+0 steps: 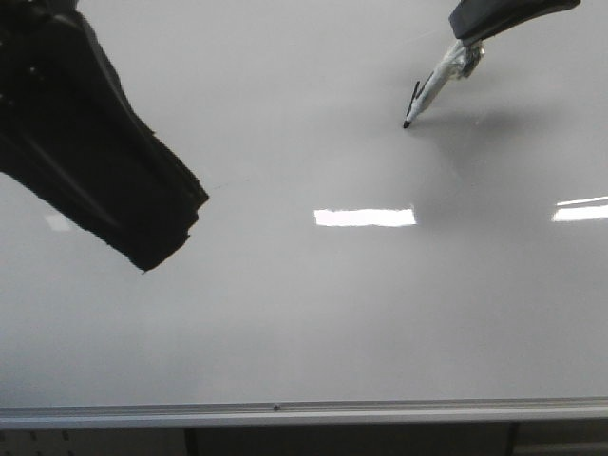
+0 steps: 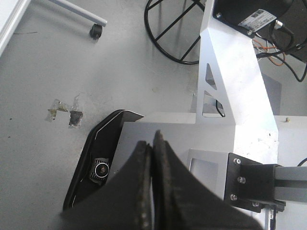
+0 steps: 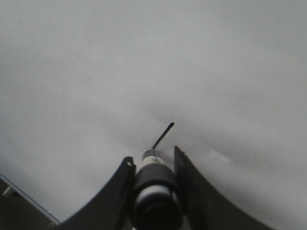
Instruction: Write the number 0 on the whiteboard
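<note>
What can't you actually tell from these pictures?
- Front view: whether the marker tip touches the whiteboard; too small.
- Front view: the right tool, cut off by the top edge.
- Right wrist view: the marker's tip, blurred.

A glossy white whiteboard (image 1: 304, 313) fills the front view, its grey metal rim along the near edge, bright rectangular reflections on it. A short black stroke (image 3: 163, 135) marks it.

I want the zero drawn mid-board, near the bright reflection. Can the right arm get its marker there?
Probably yes. The right gripper holds the marker at the whiteboard, and bare board lies between its tip and the reflection.
</note>
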Tool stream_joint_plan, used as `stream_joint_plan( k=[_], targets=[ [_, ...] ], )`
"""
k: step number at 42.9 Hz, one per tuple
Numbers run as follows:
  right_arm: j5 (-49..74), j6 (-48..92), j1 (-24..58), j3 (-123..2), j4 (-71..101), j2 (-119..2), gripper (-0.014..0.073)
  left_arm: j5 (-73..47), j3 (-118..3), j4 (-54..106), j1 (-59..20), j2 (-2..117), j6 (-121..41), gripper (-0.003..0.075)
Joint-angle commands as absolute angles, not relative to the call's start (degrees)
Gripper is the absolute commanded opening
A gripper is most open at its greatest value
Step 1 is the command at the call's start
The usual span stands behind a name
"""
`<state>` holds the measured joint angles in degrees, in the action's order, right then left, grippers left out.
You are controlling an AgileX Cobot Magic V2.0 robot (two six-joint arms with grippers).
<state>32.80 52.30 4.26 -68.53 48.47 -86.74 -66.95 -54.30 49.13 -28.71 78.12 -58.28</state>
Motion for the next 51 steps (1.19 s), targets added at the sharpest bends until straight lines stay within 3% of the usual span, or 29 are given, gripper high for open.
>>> stream_joint_plan(
  k=[1,19,51],
  targets=[
    [30.81,52.75,4.19,-70.09,49.88,-85.82,-0.0057,-67.48,-56.1,52.67,-28.96,76.37,-58.26,-0.002],
    [32.49,46.94,4.19,-69.91,41.48,-88.87,-0.0057,-67.45,-56.1,52.67,-28.96,76.37,-58.26,-0.002],
    [25.06,44.41,3.88,-70.47,37.32,-86.78,-0.0057,-67.35,-56.1,52.67,-28.96,76.37,-58.26,-0.002]
  ],
)
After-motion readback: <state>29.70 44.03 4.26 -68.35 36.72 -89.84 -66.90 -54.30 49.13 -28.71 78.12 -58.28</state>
